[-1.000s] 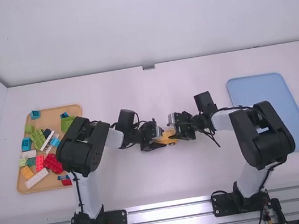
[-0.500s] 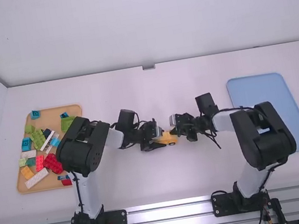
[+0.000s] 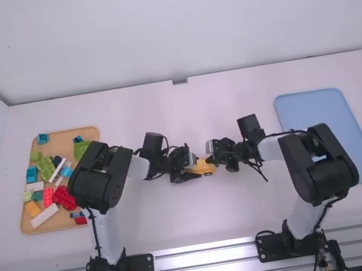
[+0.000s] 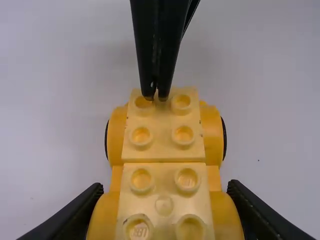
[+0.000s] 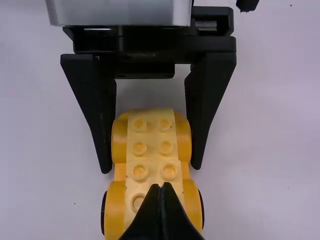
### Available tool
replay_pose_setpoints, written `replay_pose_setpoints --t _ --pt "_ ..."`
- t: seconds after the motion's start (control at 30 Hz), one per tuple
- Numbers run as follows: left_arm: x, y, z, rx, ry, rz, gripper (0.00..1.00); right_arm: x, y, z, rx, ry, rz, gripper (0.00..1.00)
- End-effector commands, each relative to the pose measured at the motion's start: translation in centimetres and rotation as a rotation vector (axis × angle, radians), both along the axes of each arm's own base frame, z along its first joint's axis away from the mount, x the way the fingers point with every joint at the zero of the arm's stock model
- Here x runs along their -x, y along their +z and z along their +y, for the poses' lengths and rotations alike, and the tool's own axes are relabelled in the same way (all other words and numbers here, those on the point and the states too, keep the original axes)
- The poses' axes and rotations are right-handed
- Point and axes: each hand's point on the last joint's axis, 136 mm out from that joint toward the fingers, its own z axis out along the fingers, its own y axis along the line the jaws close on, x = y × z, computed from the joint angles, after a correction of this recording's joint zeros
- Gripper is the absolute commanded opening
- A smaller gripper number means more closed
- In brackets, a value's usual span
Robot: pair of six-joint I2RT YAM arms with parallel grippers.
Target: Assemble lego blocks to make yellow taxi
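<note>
Snugly, left tool (image 3: pixel 195 167) grips yellow car (image 4: pixel 164 145) by one end — right tool (image 3: pixel 211 160) narrow, perhaps touching the other.

One desk (image 3: pixel 201 215) carries two trays: one tan tray (image 3: pixel 63 139) and, well to its right, one blue tray (image 3: pixel 308 107). In the tan tray are three white Lego blocks (image 3: pixel 45 215), three red ones (image 3: pixel 61 197) and one orange one (image 3: pixel 33 209); the green and blue ones are too jumbled to count. Right of it, one yellow toy car (image 3: pixel 207 166).
</note>
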Motion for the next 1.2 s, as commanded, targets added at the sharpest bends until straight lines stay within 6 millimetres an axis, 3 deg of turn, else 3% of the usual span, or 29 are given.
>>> replay_pose_setpoints --t 0.0,0.47,0.77,1.03,1.17 --pt "0.3 -0.7 0.1 -0.019 -0.001 0.006 0.39 0.4 -1.6 -0.7 0.062 -0.034 0.043 0.00" --pt "0.2 -0.7 0.1 -0.018 -0.001 0.002 0.38 0.6 -3.2 -2.0 0.172 -0.076 0.078 0.00" --pt "0.2 -0.7 0.1 -0.018 -0.001 0.003 0.38 1.6 -4.4 -0.8 0.297 -0.029 0.048 0.00" --pt "0.3 -0.7 0.1 -0.018 -0.001 0.003 0.37 1.3 -4.2 -1.0 0.290 -0.037 0.056 0.00" --pt "0.3 -0.7 0.1 -0.018 -0.002 0.003 0.37 0.2 -2.6 -0.2 0.178 -0.031 0.018 0.00"
